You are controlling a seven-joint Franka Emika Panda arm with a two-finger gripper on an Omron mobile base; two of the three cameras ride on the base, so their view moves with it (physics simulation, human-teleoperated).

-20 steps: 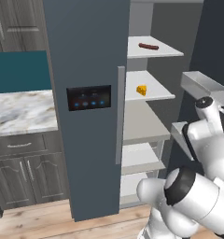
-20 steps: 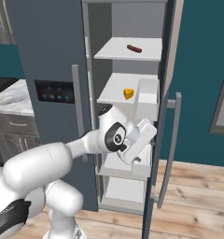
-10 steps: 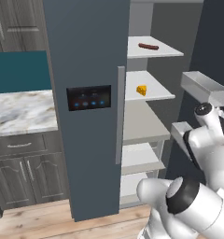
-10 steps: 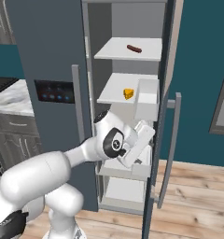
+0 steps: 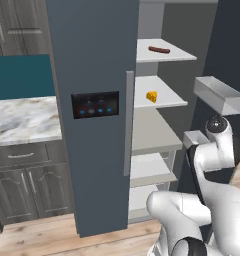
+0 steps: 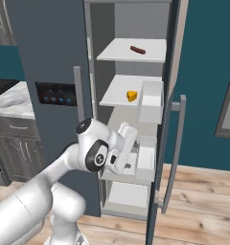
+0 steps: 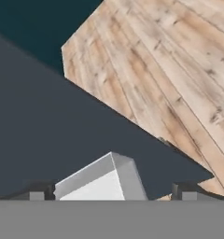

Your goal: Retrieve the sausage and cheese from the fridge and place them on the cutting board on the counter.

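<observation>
Hand view: gripper (image 7: 114, 193) spread wide, holding nothing, beside the inner face of the open fridge (image 7: 62, 140) door.

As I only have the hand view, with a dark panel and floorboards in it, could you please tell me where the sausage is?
Observer: The sausage lies on the top shelf of the fridge, whose right door stands open.
Operator: Thank you. And where is the cheese, please?
Observer: The cheese sits one shelf lower, near the front edge.
Operator: Are the jaws close to either of them?
Observer: No. The jaws are lower than the cheese's shelf, out by the open door and aimed downward.
</observation>
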